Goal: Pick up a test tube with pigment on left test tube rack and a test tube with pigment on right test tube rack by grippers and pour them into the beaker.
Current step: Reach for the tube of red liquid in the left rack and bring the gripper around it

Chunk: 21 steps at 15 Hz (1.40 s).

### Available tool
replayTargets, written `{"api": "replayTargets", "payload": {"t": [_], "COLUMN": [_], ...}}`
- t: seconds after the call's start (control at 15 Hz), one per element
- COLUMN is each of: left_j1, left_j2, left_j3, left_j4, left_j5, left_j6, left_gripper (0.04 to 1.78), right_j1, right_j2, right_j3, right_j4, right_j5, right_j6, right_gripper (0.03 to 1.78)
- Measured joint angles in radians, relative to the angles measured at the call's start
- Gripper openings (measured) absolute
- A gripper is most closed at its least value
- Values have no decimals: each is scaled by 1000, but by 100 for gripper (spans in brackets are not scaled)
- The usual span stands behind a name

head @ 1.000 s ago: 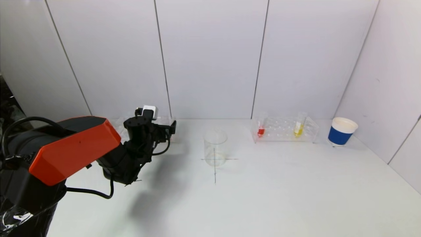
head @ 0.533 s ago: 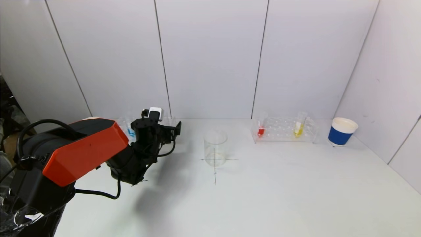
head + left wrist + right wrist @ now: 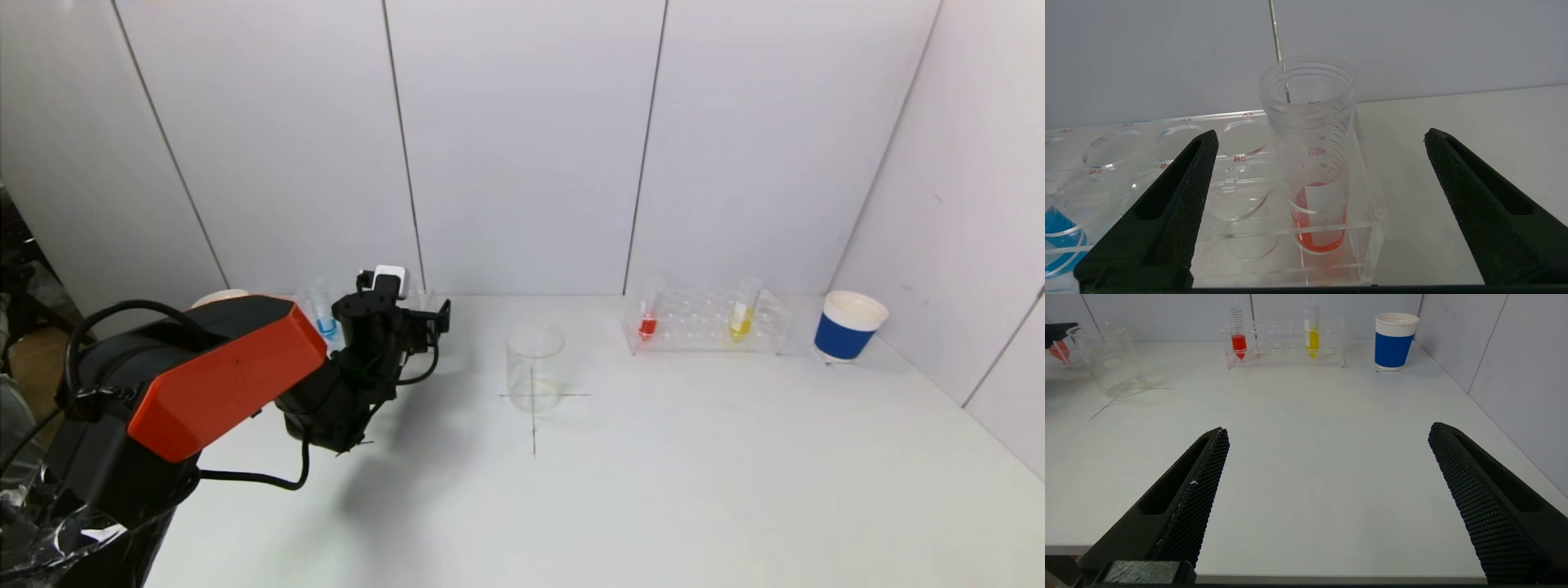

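Observation:
My left gripper (image 3: 1318, 136) is open in front of the left rack (image 3: 1237, 196). A tube with red pigment (image 3: 1314, 179) stands in the rack's end slot, between my open fingers and a little beyond them. A tube with blue pigment (image 3: 325, 314) stands further along the same rack. In the head view my left gripper (image 3: 429, 314) hides the red tube. The empty glass beaker (image 3: 535, 366) stands mid-table on a drawn cross. The right rack (image 3: 706, 322) holds a red tube (image 3: 648, 314) and a yellow tube (image 3: 742, 310). My right gripper (image 3: 1327, 430) is open, parked over the table's front edge.
A blue and white paper cup (image 3: 847, 327) stands right of the right rack near the side wall. White wall panels close the back and right of the table. A pale rim (image 3: 219, 296) shows behind my left arm.
My left arm has moved right and slightly forward along the left rack. The blue tube, hidden before, now shows behind the arm. Nothing was grasped.

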Motion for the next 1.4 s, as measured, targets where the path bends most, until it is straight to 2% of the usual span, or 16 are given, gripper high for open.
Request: {"api": "replayTargets", "payload": {"t": [1.2, 1.4], "left_j1": [6, 6], "left_j2": [21, 21], "left_j3": [-34, -34], "left_j4": [10, 10], "left_j5": [12, 12], "left_j6": [1, 2], "left_gripper": [176, 158], "right_j1": [0, 0], "right_j2": [0, 0], "right_j3": [0, 0], "right_j4": [0, 0], "right_j5": [0, 0], "right_j6": [0, 0], "right_gripper": [177, 177]}}
